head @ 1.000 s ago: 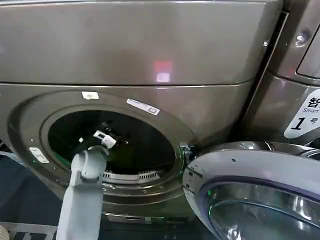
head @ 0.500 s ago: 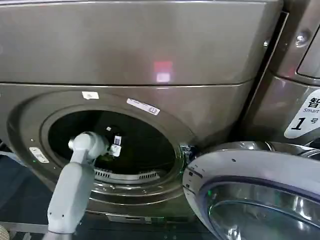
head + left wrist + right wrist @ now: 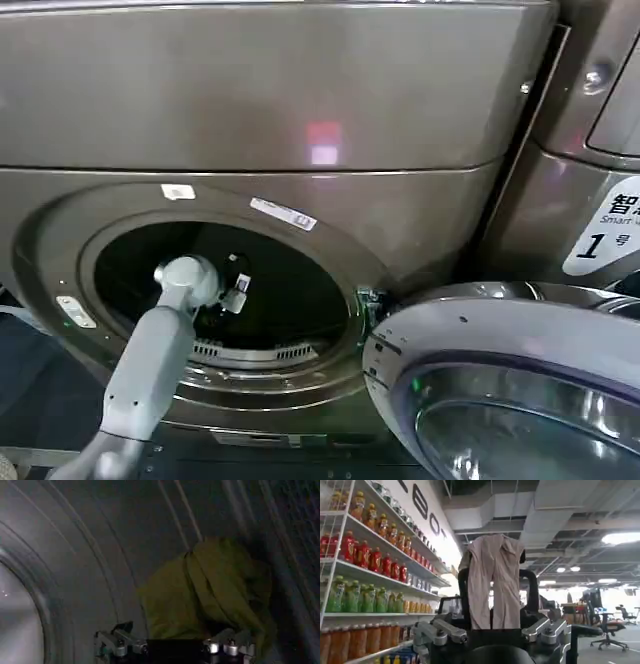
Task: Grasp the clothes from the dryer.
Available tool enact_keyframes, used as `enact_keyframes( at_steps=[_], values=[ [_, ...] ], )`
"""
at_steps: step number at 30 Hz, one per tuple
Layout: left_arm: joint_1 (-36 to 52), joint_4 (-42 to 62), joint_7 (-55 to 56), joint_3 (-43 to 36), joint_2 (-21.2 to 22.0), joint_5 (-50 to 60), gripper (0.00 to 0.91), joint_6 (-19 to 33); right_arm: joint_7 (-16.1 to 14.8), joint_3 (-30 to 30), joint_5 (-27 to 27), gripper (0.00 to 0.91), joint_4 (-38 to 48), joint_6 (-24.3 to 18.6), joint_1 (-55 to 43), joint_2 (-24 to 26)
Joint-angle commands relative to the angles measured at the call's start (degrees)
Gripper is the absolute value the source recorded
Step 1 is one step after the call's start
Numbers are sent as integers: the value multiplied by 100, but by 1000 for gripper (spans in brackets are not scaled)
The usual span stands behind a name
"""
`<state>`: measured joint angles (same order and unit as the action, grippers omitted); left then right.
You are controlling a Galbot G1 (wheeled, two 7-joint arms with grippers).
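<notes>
Yellow-green clothes (image 3: 207,592) lie bunched against the ribbed metal wall inside the drum of the dryer (image 3: 300,90), not yet taken hold of. The left pincer (image 3: 175,645) has its arm reaching through the round porthole and sits just short of the fabric, fingers spread wide to either side of it; closing on the cloth and drawing it out through the opening are, by my reckoning, what is left to do. The right pincer (image 3: 492,635) is parked away from the machine, facing the room, fingers apart and empty. The dryer's door (image 3: 500,380) hangs swung wide at the right. Behind, shelves of bottled drinks (image 3: 365,570) line a wall, and a pale garment on a stand (image 3: 495,580) stands under an open ceiling
</notes>
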<state>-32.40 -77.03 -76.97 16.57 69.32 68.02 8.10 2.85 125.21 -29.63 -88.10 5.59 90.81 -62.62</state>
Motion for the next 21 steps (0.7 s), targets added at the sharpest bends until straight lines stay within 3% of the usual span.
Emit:
enact_keyframes(
  at_steps=[1, 16, 21],
  values=[
    [21, 164, -26, -72, -13, -521, 0, -160, -1, -8, 5, 907, 23, -10, -2, 10],
    [92, 97, 84, 41, -52, -1104, 0, -415, -7, -88, 52, 907, 38, -22, -51, 12],
    [324, 54, 1585, 68, 123, -1943, 0, -675, -6, -141, 47, 907, 15, -24, -64, -5]
  ],
)
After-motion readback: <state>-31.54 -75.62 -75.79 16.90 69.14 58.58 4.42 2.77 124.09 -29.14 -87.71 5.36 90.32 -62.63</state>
